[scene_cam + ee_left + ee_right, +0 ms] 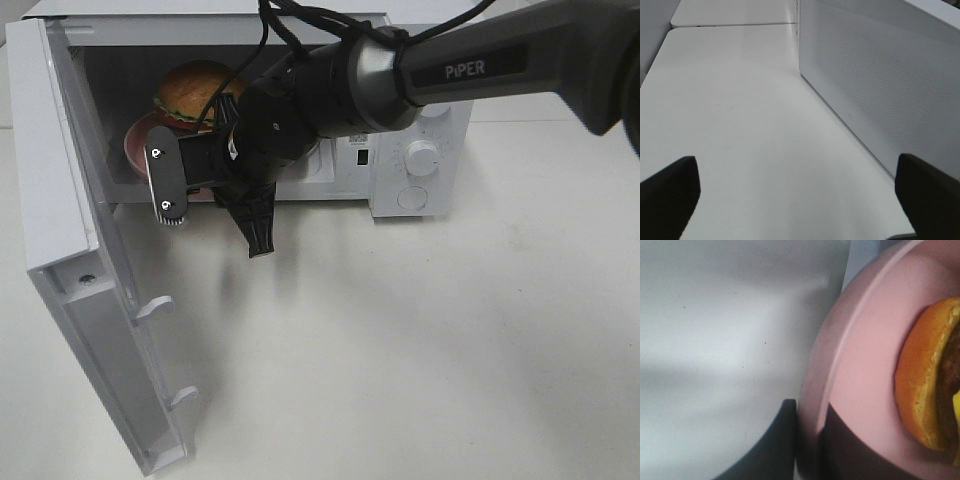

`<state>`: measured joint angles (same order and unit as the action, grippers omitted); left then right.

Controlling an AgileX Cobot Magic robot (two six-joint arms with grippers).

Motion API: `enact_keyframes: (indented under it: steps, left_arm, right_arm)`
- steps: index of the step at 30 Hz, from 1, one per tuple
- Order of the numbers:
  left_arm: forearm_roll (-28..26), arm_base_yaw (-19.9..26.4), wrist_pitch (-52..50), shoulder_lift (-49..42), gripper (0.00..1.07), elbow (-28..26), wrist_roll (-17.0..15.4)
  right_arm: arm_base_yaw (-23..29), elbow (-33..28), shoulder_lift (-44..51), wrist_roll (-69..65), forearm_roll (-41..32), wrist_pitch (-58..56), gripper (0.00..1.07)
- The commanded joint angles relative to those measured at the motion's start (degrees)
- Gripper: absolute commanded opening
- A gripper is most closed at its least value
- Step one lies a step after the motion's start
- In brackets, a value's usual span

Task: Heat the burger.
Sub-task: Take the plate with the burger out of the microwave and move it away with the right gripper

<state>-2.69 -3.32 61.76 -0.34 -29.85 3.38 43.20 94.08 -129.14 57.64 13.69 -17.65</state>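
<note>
White counter [420,340] is stretching bare across the foreground, with a white microwave [410,150] standing at the back, its door [90,300] swinging wide toward the camera. Inside the cavity the burger [195,92] is sitting upright on a round pink plate [135,140]. The right gripper [807,440] is reaching across into the opening, and its fingers [772,450] are pinching the near rim of the plate, nearly closed, one above the rim and one under it. From those fingers the burger is lying deeper in the cavity, across the plate from the pinched edge, so I judge any release and withdrawal would run straight back out toward the counter. The left gripper [795,200] is hanging wide apart and holding nothing, beside the microwave's perforated outer wall, well away from the burger; the right arm is plainly the nearer one.
</note>
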Motion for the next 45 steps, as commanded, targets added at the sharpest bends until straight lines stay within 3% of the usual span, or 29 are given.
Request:
enact_keyframes:
  steps: [1,4,6,22,45]
  left_arm:
    - [-0.4,0.11,-0.52,-0.97,0.98,0.11,-0.11]
    - [-0.4,0.11,-0.52,-0.97,0.98,0.11,-0.11]
    - [-0.4,0.11,-0.52,-0.97,0.98,0.11,-0.11]
    - [-0.4,0.11,-0.52,-0.97,0.98,0.11,-0.11]
    - [-0.4,0.11,-0.52,-0.97,0.98,0.11,-0.11]
  right_arm:
    - [0.29,-4.53,5.1,-0.06,2.58,7.68,0.0]
    - [0.29,-5.79,5.9,-0.23,2.75,8.54,0.0]
    - [0.29,-11.23,8.71,-0.23,3.55,12.09,0.0]
    - [0.29,-30.48,18.74,-0.4,4.3,21.72,0.0]
    - [0.29,-51.17,36.61,-0.4,6.88,24.12,0.0]
